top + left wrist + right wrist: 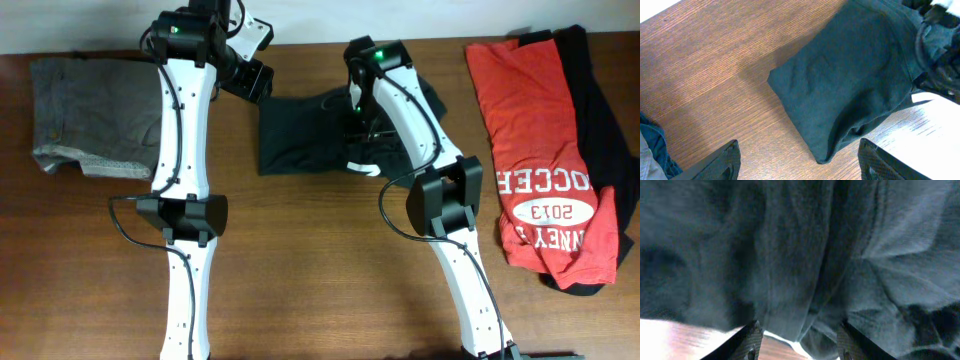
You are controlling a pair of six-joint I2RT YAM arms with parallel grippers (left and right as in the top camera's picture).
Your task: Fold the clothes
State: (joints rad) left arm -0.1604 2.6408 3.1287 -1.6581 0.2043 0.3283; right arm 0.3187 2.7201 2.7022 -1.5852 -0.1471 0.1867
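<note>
While the black T-shirt [300,135] lies partly folded, your left gripper [797,152] hovers by its left edge, jaws released; your right gripper [797,335] sits over its right side, jaws spread too. The red T-shirt [530,110] to its right awaits folding.

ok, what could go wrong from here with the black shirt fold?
1. Right claw sits open, low over bunched folds of the black fabric T-shirt; closing might pinch several layers and undo the fold.
2. Left claw is open near the shirt's corner, holding nothing, so a pull could drag the whole bundle.
</note>
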